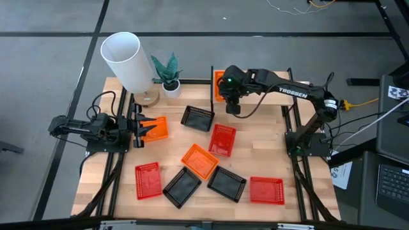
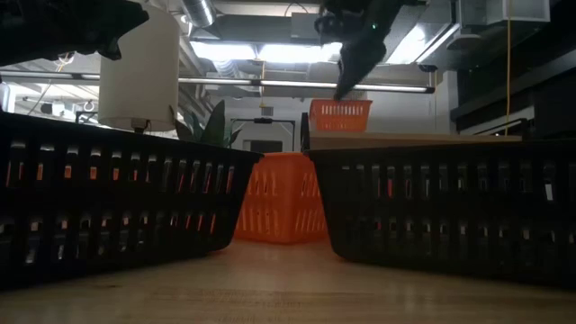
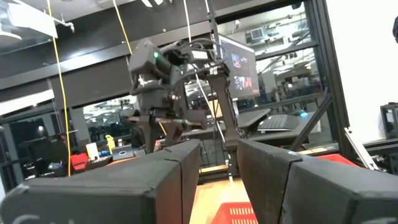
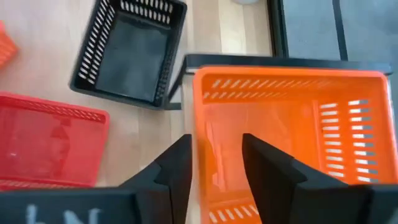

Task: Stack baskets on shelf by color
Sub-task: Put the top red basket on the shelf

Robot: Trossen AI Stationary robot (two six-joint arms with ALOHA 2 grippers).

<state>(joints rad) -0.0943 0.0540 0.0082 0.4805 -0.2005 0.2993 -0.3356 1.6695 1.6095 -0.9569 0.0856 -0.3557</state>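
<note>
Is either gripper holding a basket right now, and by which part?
Nothing is held. The right gripper hangs open above the orange basket on the shelf, fingers apart over its floor. The left gripper is open too, beside another orange basket.

Both arms are matte black, with blocky joint housings. Right arm carries white TROSSEN lettering on its forearm link; a green indicator light glows at its wrist. Black cables trail from both bases. Left arm unmarked. Gripper fingers dark and angular.
</note>
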